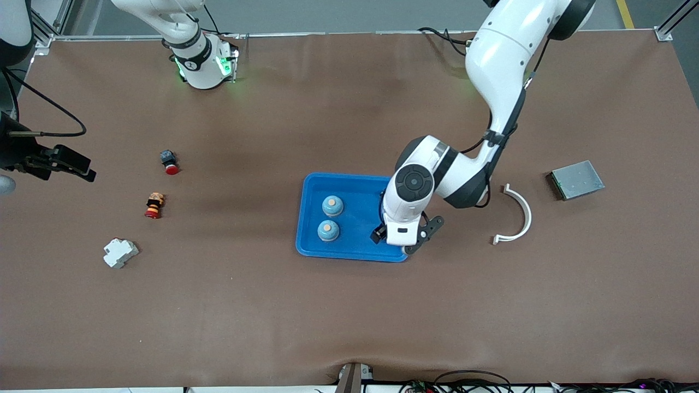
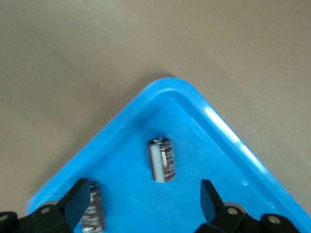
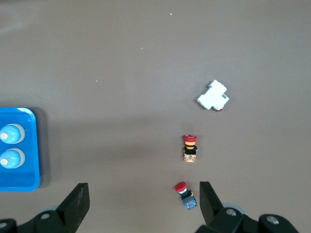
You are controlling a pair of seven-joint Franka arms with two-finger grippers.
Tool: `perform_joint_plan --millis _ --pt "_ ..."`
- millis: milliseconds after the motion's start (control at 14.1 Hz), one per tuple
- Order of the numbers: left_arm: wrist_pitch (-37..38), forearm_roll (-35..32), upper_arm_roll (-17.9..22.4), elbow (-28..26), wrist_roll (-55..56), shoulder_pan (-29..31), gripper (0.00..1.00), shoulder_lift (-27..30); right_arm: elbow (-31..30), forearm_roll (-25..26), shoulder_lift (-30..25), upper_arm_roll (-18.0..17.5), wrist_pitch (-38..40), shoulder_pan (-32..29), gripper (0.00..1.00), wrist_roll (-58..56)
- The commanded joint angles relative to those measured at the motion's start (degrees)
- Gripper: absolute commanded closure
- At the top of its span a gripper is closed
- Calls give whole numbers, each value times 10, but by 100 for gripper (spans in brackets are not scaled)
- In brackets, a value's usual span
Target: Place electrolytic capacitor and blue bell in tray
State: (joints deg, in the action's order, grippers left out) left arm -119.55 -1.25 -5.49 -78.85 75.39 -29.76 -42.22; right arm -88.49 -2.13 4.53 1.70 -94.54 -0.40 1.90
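Observation:
The bright-blue tray [image 1: 360, 197] lies mid-table and holds two blue bells [image 1: 332, 206] [image 1: 328, 230], one just nearer the front camera than the other. My left gripper [image 1: 405, 237] hangs open low over the tray corner at the left arm's end. In the left wrist view an electrolytic capacitor [image 2: 161, 159] lies on its side on the tray floor [image 2: 194, 145], between the open left gripper [image 2: 143, 194] fingers but untouched. A second capacitor [image 2: 92, 208] lies partly hidden by one finger. My right gripper [image 3: 143, 194] waits open and empty, high over the right arm's end of the table [image 1: 76, 164].
Two red-capped push buttons [image 1: 170, 161] [image 1: 154, 205] and a white breaker block [image 1: 120, 252] lie toward the right arm's end. A white curved piece [image 1: 517, 215] and a flat grey metal box [image 1: 577, 179] lie toward the left arm's end, past the tray.

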Motion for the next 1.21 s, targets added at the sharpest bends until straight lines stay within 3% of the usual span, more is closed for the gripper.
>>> perform_joint_plan --millis 0,284,569,782,1137 --pt "83 -13 -2 -12 -53 24 0 56 -12 10 -20 -2 12 -2 0 4" --pt "175 11 -7 -40 -167 79 0 132 -13 10 -20 -1 13 -7 0 2" --pt "178 33 -7 -163 -298 143 0 257 -13 10 -18 -1 10 -7 0 2" --pt "178 63 -7 -256 -456 209 0 352 -14 10 -17 -1 9 -7 0 2" --pt "178 64 -7 -362 -650 301 0 464 -17 9 -16 -2 6 -4 0 5"
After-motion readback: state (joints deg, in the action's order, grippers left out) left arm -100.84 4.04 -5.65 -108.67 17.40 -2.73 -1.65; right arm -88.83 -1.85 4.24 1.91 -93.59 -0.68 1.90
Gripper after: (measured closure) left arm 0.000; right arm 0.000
